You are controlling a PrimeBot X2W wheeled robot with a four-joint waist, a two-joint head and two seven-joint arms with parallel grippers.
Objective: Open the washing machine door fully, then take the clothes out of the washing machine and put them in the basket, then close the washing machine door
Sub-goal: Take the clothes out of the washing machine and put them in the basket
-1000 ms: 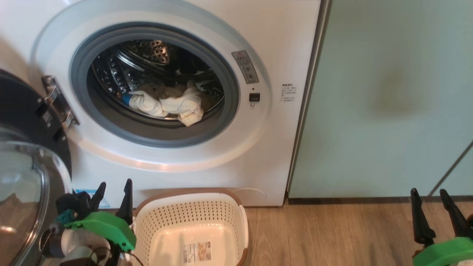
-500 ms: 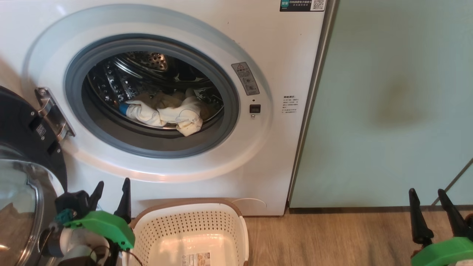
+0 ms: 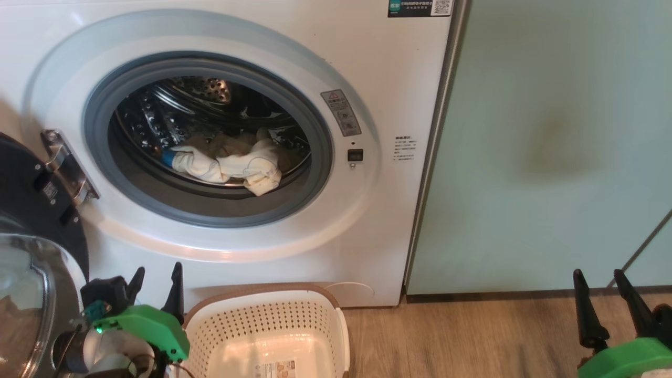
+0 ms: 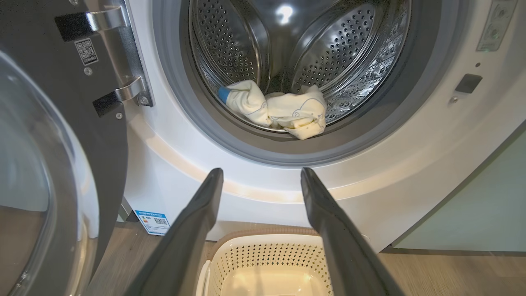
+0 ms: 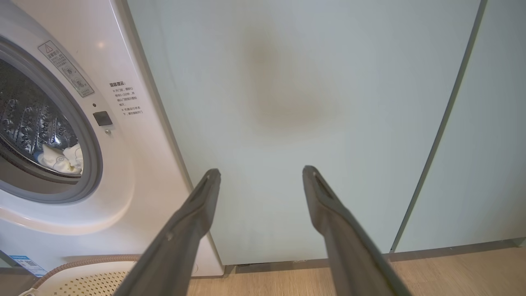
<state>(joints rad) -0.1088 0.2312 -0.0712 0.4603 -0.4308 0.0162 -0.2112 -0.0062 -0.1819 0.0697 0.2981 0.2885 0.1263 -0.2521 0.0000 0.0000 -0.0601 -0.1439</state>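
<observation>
The clothes (image 4: 279, 111) lie in a crumpled heap at the bottom front of the drum (image 4: 349, 49) of the machine (image 3: 388, 220), just behind its grey seal (image 4: 263, 150). They are judged light, limp and easily pinched: soft cream fabric with a faint print and a blue patch at one end. A grip is best taken on a raised fold atop the heap, nearest the machine's opening, so that the steel beneath is not scraped. The trailing rest could catch on the seal's lip.

The drum is glossy perforated steel and the seal is matte rubber. The door (image 3: 37, 210), a black ring round bulging clear glass, is swung wide to the machine's left on a metal hinge (image 4: 123, 88). The basket (image 3: 262, 315), cream perforated plastic with a brown woven-look rim, stands on the floor (image 3: 472, 336) directly before the machine.

The left claw (image 4: 261, 170) is spread and empty before the machine, below its opening. The right claw (image 5: 259, 170) is likewise spread and empty, off to the machine's right, facing a pale green cabinet (image 5: 308, 102).
</observation>
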